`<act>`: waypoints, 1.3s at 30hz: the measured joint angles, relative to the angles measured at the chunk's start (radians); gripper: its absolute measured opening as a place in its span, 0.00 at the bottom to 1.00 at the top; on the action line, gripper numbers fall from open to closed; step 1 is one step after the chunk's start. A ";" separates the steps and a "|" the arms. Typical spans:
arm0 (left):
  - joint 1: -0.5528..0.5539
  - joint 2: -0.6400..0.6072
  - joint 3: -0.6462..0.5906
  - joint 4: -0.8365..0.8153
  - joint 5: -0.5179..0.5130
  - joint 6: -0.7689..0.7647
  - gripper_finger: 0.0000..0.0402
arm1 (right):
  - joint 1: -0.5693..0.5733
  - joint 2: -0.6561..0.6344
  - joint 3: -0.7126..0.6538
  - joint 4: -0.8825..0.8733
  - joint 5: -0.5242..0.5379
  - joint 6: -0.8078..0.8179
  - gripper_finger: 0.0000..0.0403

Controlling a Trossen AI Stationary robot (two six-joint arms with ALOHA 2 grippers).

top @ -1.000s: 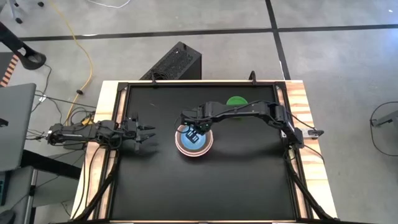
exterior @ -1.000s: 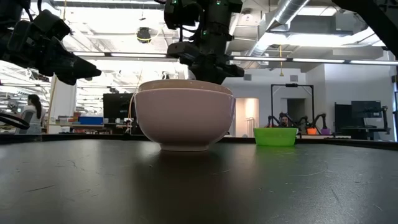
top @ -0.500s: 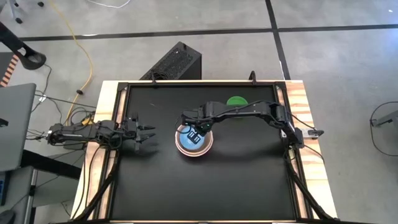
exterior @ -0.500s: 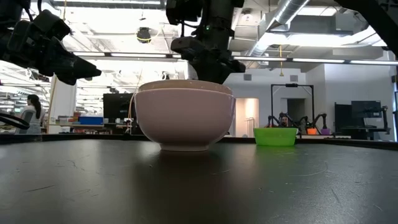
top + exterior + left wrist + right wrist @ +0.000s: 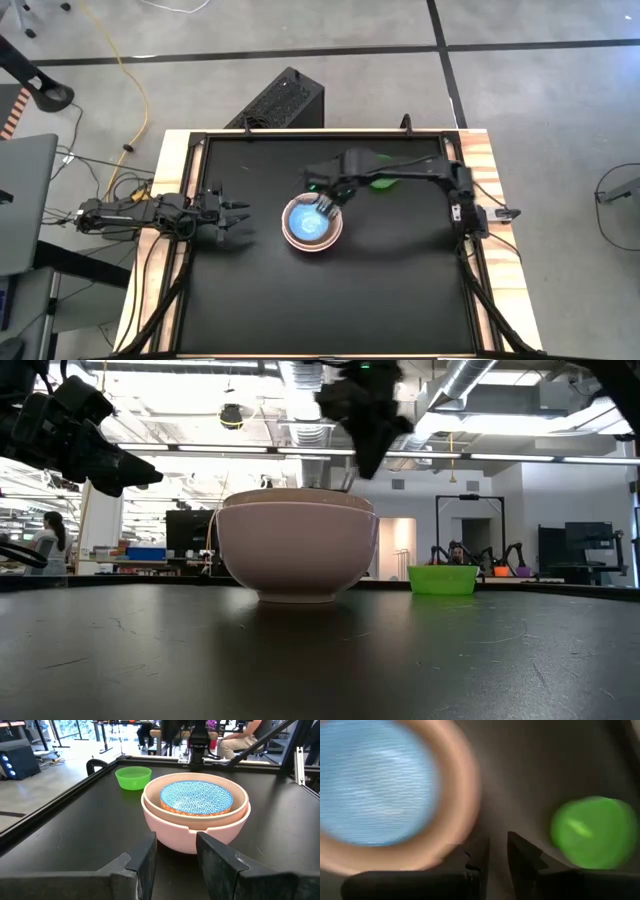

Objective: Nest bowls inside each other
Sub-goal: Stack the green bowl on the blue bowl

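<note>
A stack of nested bowls (image 5: 312,224) stands mid-table on its base: a pale pink outer bowl (image 5: 195,832), a beige one (image 5: 240,795) inside it, and a blue patterned bowl (image 5: 196,796) innermost. A small green bowl (image 5: 380,165) stands alone toward the far right, also seen in the low view (image 5: 443,579). My right gripper (image 5: 325,200) hangs above the stack's far rim, pointing steeply down, open a little and holding nothing; its wrist view shows the blue bowl (image 5: 375,785) and the green bowl (image 5: 592,832). My left gripper (image 5: 235,215) waits open at the table's left, level, facing the stack.
The black tabletop (image 5: 330,300) has a raised rim (image 5: 190,200) along its sides. Bare table lies in front of the stack and to its right. A black box (image 5: 285,100) sits on the floor beyond the far edge. People and benches show in the room behind.
My right gripper has risen out of the stack and drawn back toward the far right, toward the green bowl, tipping steeper. The blue bowl stays nested in the stack, now uncovered from above.
</note>
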 joint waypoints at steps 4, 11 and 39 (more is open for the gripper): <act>0.000 0.000 0.000 0.000 0.000 0.000 0.32 | -0.069 -0.154 -0.170 0.044 0.048 0.032 0.21; 0.000 0.000 0.000 0.000 0.000 0.000 0.32 | -0.245 -0.466 -0.645 0.348 0.029 0.124 0.21; 0.000 0.000 0.000 0.000 0.000 0.000 0.32 | -0.598 -0.406 -1.070 0.737 -0.099 0.006 0.60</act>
